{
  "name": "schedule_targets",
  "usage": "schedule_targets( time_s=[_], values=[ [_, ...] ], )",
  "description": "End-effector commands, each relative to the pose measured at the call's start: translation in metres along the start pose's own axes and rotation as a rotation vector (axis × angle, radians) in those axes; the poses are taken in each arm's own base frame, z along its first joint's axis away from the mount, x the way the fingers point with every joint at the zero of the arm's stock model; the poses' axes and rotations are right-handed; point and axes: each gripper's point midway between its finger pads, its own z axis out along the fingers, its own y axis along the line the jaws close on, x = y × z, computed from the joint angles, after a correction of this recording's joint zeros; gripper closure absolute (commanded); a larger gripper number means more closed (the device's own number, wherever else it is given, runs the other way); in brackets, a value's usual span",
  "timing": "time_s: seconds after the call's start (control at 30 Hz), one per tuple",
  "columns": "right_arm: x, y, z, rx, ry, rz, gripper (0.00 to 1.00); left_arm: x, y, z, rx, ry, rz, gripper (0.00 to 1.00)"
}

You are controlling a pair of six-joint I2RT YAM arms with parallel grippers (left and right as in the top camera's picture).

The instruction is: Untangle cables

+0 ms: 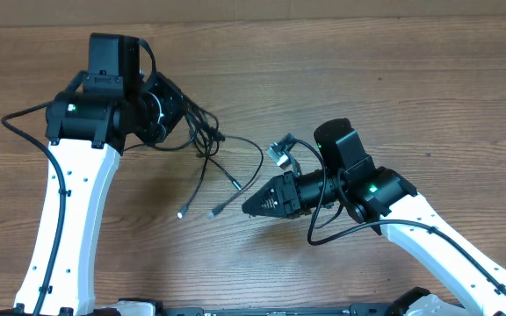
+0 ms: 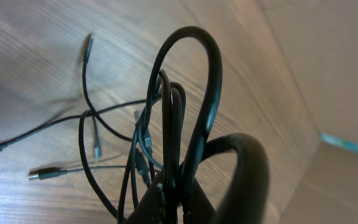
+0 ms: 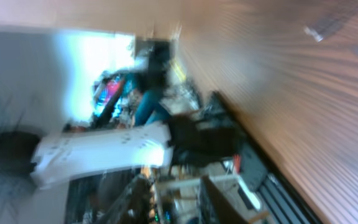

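Black thin cords with small silvery plug ends [image 1: 202, 132] sprawl knotted on the brown wooden table [image 1: 367, 70], their bunched end pinched in the left claw [image 2: 166, 208], apparently as an anchor, while the right claw [image 1: 251, 208], slightly open, points at a loose loop.

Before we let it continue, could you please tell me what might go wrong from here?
The left tool seems to grip several cables bunched in loops, so pulling could tighten the tangle rather than free it. The right tool sits close to the loose plug ends and its wrist view is blurred, so it may knock or miss them.
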Motion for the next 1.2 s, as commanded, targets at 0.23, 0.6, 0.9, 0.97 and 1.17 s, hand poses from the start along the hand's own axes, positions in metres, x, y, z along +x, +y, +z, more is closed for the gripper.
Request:
schedule_targets(
  time_s=[0.23, 0.6, 0.9, 0.97, 1.17],
  values=[
    [-0.046, -0.032, -0.013, 0.238, -0.265, -0.052, 0.53, 0.056, -0.015, -0.016, 0.218, 0.244, 0.725, 0.96],
    [-0.062, -0.039, -0.02, 0.301, -0.35, -0.069, 0.51, 0.108, -0.049, -0.041, 0.572, 0.387, 0.969, 0.96],
    [-0.06, -0.045, -0.021, 0.321, -0.351, -0.043, 0.68, 0.128, -0.053, -0.04, 0.597, 0.419, 1.043, 0.96],
    [-0.056, -0.04, -0.019, 0.293, -0.326, -0.041, 0.68, 0.128, -0.053, -0.04, 0.597, 0.419, 1.043, 0.96],
    [-0.057, -0.04, -0.02, 0.24, -0.366, 0.231, 0.69, 0.129, -0.053, -0.041, 0.602, 0.424, 1.04, 0.96]
  ],
)
